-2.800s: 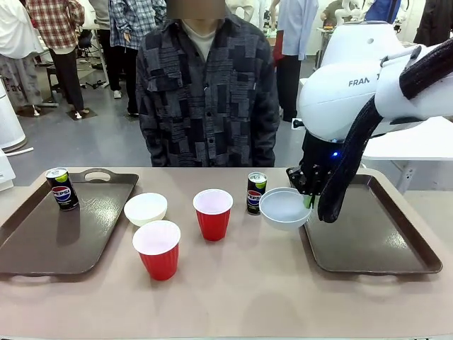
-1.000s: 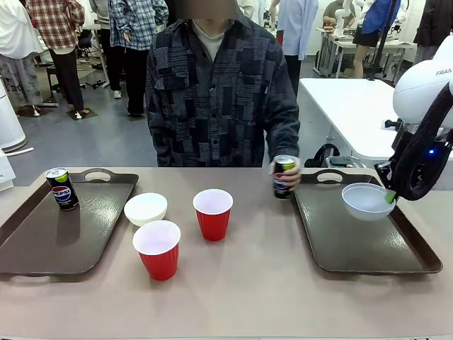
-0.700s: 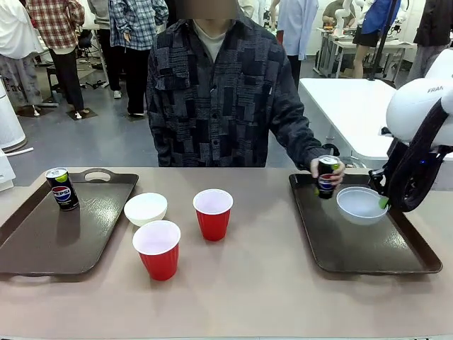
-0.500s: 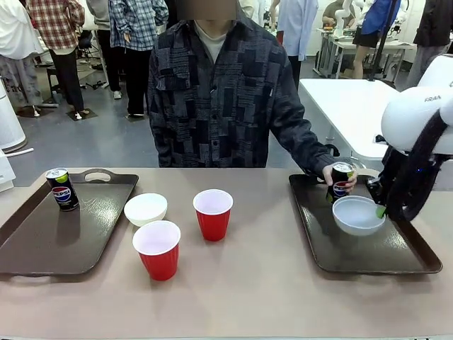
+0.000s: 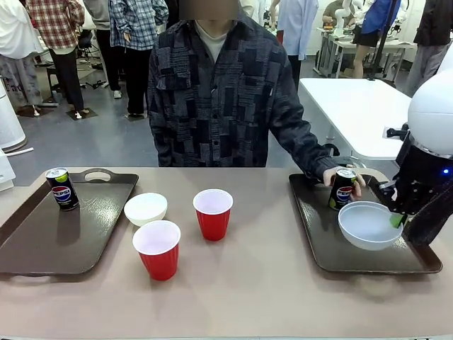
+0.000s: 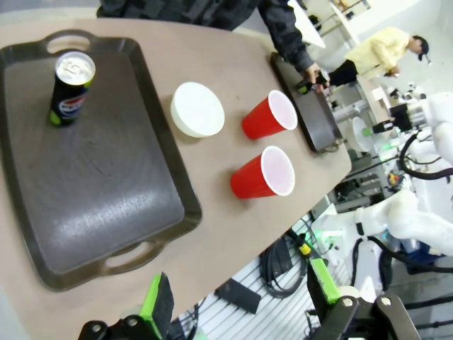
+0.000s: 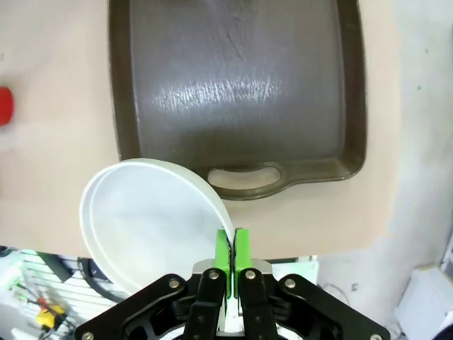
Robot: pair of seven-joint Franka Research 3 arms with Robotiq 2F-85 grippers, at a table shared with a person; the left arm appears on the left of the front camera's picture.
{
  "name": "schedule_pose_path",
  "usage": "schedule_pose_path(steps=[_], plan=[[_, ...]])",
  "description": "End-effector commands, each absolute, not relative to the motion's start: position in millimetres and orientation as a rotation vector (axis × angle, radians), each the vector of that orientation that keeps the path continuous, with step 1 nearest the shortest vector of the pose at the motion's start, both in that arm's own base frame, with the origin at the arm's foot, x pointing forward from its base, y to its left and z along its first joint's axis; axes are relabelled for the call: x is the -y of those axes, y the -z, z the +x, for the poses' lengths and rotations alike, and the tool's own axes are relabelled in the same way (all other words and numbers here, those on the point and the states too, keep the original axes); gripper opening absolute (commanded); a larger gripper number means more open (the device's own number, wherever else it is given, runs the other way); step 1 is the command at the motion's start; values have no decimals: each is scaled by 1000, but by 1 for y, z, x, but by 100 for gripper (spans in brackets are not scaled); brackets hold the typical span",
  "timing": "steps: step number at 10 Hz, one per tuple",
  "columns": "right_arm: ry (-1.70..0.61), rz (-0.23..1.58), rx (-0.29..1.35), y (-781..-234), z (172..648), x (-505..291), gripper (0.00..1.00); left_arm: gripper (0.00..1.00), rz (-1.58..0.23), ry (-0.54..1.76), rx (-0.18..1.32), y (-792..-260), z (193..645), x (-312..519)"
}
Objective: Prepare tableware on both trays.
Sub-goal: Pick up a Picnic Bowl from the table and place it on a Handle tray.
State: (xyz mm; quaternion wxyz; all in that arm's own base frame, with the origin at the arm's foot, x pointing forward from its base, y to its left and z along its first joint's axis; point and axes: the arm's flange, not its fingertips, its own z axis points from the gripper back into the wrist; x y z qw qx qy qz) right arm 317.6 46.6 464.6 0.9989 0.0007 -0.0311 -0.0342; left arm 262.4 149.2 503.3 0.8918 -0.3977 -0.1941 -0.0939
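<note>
My right gripper (image 5: pixel 396 220) is shut on the rim of a white bowl (image 5: pixel 369 225), held high by the right tray's near edge. The right wrist view shows the green pads (image 7: pixel 231 249) pinching that bowl (image 7: pixel 145 219) by the tray's near edge. A person's hand holds a Pepsi can (image 5: pixel 344 188) at the tray's far side. On the left tray (image 5: pixel 42 241) stands another Pepsi can (image 5: pixel 61 188). A second white bowl (image 5: pixel 146 208) and two red cups (image 5: pixel 213 212) (image 5: pixel 158 248) stand on the table between the trays. My left gripper (image 6: pixel 237 304) is open, raised high, back from the left tray (image 6: pixel 92 184).
The person stands at the far side of the table, one arm reaching over the right tray's far left corner. The table's front edge runs close below the nearer red cup. Bare tabletop lies in front of both trays.
The person's hand carried the Pepsi can rightward onto the right tray's far side. My right gripper brought the bowl rightward to that tray's near edge. The left side is unchanged.
</note>
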Motion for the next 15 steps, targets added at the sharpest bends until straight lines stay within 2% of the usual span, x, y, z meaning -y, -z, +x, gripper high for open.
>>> schedule_pose_path(steps=[1, 2, 4, 7, 15], plan=[[105, 30, 24, -438, 329, -44, 0, 100, -843, 213, 422, -504, 262, -151], [107, 25, 19, -436, 331, -44, 0, 100, -843, 213, 422, -504, 262, -151], [108, 22, 114, -428, 357, -38, 0, 100, -843, 213, 422, -504, 262, -151], [147, 110, 108, -392, 400, -18, 0, 100, -843, 213, 422, -504, 262, -151], [165, 115, 52, -358, 423, -10, 0, 100, -843, 213, 422, -504, 262, -151]])
